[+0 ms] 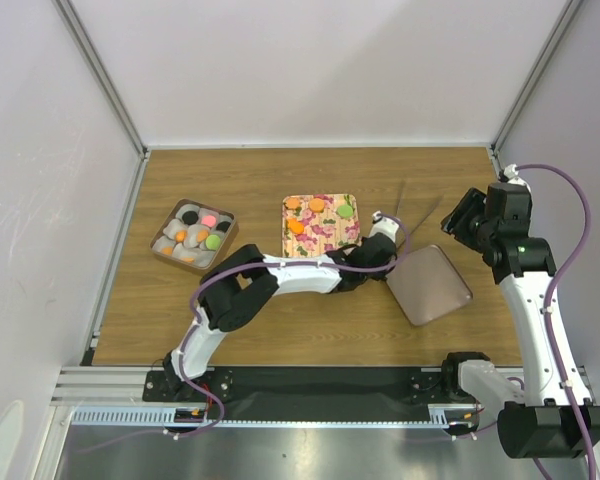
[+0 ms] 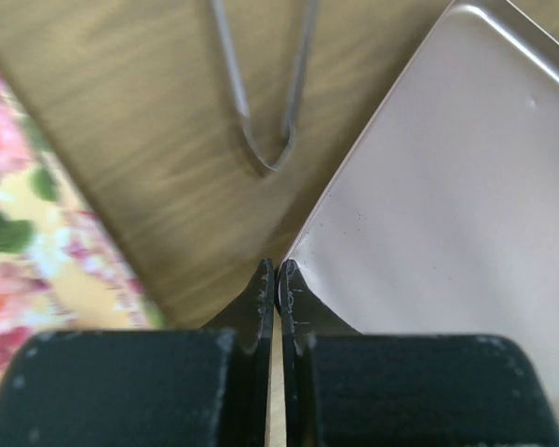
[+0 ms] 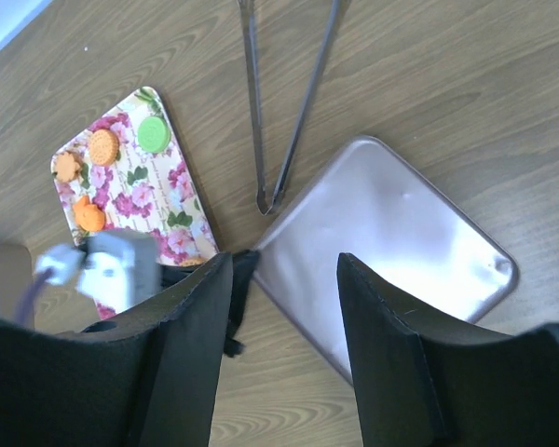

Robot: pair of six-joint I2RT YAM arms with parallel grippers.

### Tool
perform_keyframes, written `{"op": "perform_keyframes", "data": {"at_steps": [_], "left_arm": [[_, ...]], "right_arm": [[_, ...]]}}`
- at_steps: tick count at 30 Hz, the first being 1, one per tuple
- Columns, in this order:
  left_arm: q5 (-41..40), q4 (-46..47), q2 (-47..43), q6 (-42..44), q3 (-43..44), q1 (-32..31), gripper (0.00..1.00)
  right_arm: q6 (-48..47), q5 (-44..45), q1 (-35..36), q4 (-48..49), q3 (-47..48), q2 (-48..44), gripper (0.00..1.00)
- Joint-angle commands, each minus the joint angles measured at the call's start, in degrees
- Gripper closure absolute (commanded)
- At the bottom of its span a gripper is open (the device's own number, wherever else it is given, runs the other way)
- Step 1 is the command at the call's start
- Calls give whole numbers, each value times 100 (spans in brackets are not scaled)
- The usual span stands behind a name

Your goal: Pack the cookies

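Wood table (image 1: 310, 340), cookies (image 1: 318, 206) left of L end effector (image 2: 277, 279)

Tongs (image 2: 234, 74) partly beyond the left wrist view's top edge.

The left gripper (image 1: 382, 268) sits between the floral tray (image 1: 325, 240) (cookies (image 1: 318, 206) along its twelve-o'clock edge) and the metal lid (image 1: 435, 290) at its four o'clock.

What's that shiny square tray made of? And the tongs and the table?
The square tray looks like metal: smooth, dull sheen, soft reflections. The tongs seem thin grey metal too. The table looks like wood or wood-print laminate, with brown grain lines.
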Motion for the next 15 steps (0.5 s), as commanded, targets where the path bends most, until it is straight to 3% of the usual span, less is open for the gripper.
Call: {"op": "perform_keyframes", "data": {"at_steps": [1,15], "left_arm": [[59,340,-754,-248,-138,140,100],[288,297,-1642,-582,-675,746,100]], "right_arm": [[29,167,-10,-131,211,-2,45],[-6,-175,-27,-246,-123,-99,43]]}}
